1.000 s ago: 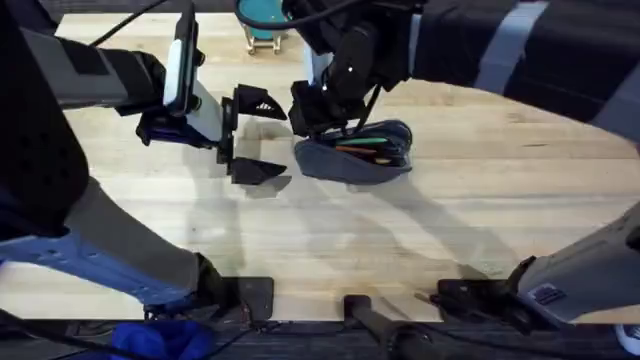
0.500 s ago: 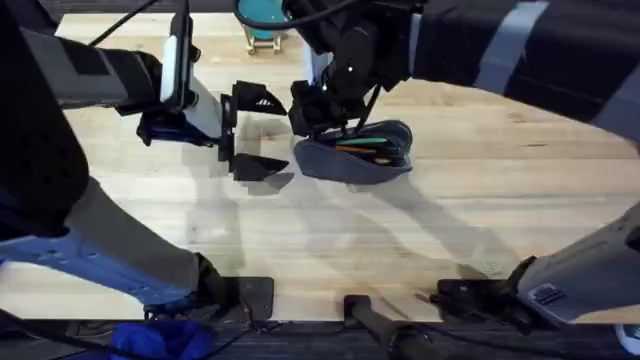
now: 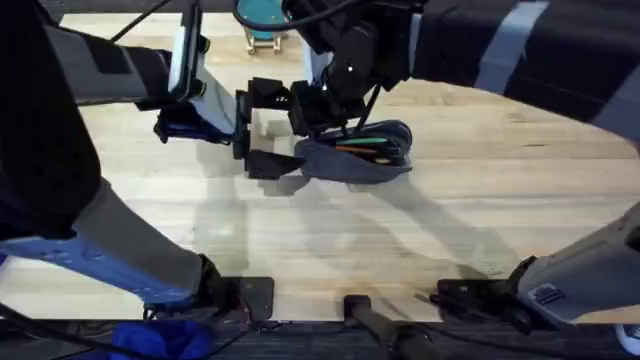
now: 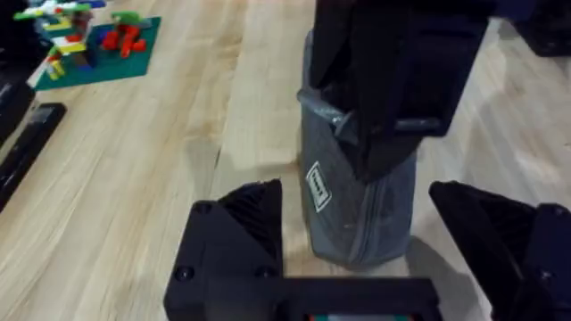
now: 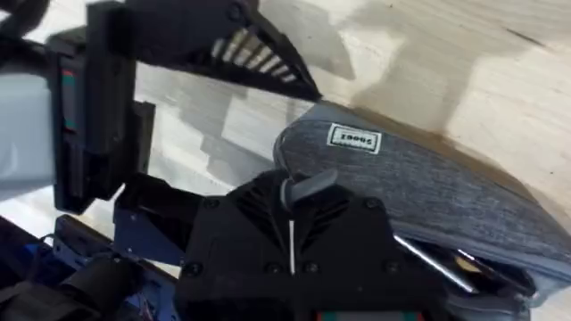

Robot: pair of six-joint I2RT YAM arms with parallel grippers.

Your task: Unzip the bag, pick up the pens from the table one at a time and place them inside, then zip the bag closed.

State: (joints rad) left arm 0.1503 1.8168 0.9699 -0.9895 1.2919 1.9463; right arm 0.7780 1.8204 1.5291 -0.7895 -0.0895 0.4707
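Note:
The blue-grey bag [image 3: 352, 160] lies mid-table with its mouth open, an orange pen showing. A green pen [image 3: 372, 148] and a dark one lie inside; a pen tip [image 5: 439, 266] shows at the opening. My right gripper [image 3: 318, 118] sits over the bag's left end, shut on the grey zipper pull [image 5: 304, 189]. My left gripper [image 3: 268, 128] is open just left of the bag. In the left wrist view its fingers [image 4: 243, 221] straddle the bag's end [image 4: 361, 209] without touching, and the right gripper [image 4: 393, 89] hangs above.
A toy-brick build on a green plate [image 4: 100, 40] and a black bar-shaped object [image 4: 27, 134] lie on the table [image 3: 480, 200] beyond the left arm. A teal object [image 3: 262, 15] stands at the far edge. Bare wood lies in front of the bag.
My left gripper has moved right, closing in on the bag's left end. The right gripper and the bag have stayed put.

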